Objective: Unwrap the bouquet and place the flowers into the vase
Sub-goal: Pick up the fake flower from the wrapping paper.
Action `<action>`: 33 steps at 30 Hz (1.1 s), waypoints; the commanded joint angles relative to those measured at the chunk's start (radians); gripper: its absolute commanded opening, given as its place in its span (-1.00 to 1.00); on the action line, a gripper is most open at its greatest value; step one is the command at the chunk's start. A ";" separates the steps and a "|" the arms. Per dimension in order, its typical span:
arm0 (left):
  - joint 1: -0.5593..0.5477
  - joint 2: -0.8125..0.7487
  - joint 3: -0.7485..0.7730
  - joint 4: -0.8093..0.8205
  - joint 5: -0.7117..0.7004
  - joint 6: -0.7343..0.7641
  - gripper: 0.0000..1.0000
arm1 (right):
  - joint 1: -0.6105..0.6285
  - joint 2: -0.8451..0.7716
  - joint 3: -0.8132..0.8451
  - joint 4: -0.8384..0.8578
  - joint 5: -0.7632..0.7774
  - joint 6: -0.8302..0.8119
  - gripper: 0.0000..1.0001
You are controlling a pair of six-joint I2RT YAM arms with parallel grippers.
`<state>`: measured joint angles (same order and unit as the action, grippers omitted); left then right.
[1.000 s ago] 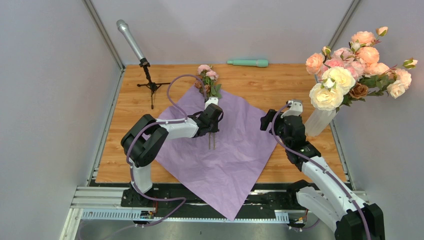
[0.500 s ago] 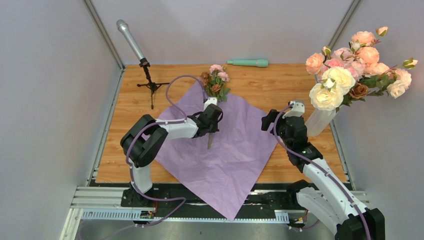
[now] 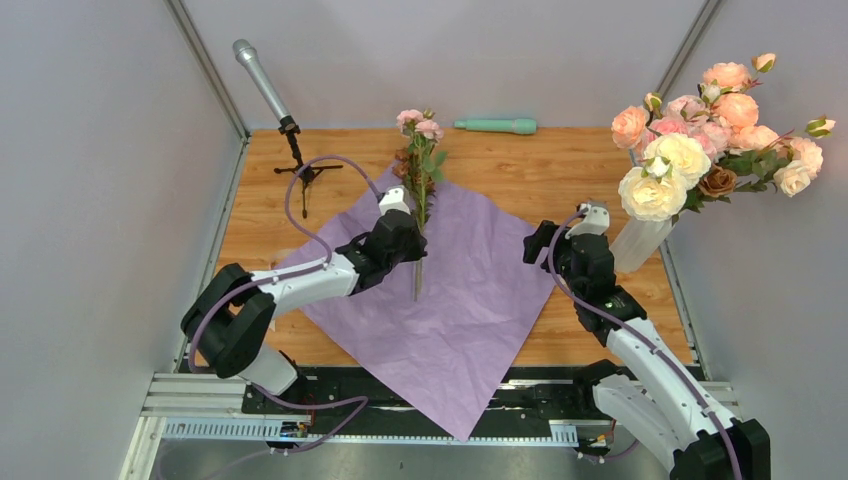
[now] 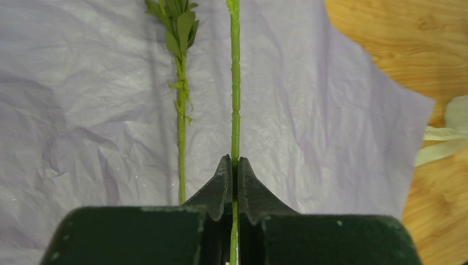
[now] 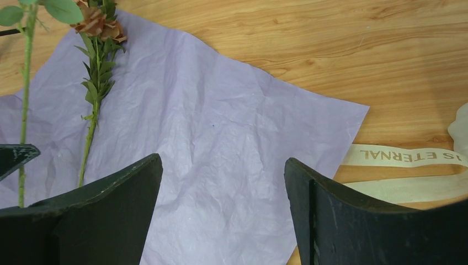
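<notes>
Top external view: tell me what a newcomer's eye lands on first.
The big peach and cream roses burst from the white vase at the right edge. Mid-table lies a spread lilac paper, and over it the left fingers pinch a thin green flower stem.

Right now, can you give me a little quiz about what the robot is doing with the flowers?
1. True or false: the left hand is pinching a green stem.
2. What is the right hand holding? A) a rose B) a ball C) nothing
3. What is the other stem lying on?

Key:
1. True. The fingers are shut tight on it.
2. C. It is open and empty.
3. The lilac paper, spread flat on the table.
</notes>
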<state>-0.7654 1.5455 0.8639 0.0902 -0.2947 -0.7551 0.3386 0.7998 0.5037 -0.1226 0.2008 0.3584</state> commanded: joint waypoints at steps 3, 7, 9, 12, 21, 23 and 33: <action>0.029 -0.132 -0.082 0.200 0.058 -0.013 -1.00 | -0.006 -0.019 -0.003 0.011 0.001 0.034 0.64; 0.028 -0.200 -0.129 0.260 0.099 0.026 -1.00 | -0.005 -0.027 0.006 0.028 -0.061 0.025 0.66; 0.029 -0.251 -0.155 0.298 0.136 0.040 -1.00 | -0.005 -0.033 0.018 0.047 -0.130 0.019 0.70; 0.029 -0.311 -0.218 0.383 0.180 0.066 -1.00 | -0.005 -0.029 0.053 0.083 -0.280 0.031 0.75; 0.004 -0.481 -0.385 0.588 0.353 0.076 -1.00 | -0.004 0.154 0.287 0.225 -0.683 0.204 0.77; -0.008 -0.512 -0.405 0.604 0.379 0.082 -1.00 | -0.004 0.213 0.373 0.246 -0.752 0.242 0.77; -0.031 -0.633 -0.463 0.599 0.459 0.143 -1.00 | 0.008 0.433 0.588 0.357 -0.881 0.387 0.77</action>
<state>-0.7918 0.9539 0.4191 0.6308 0.1200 -0.6640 0.3382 1.1915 1.0206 0.1558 -0.6090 0.6659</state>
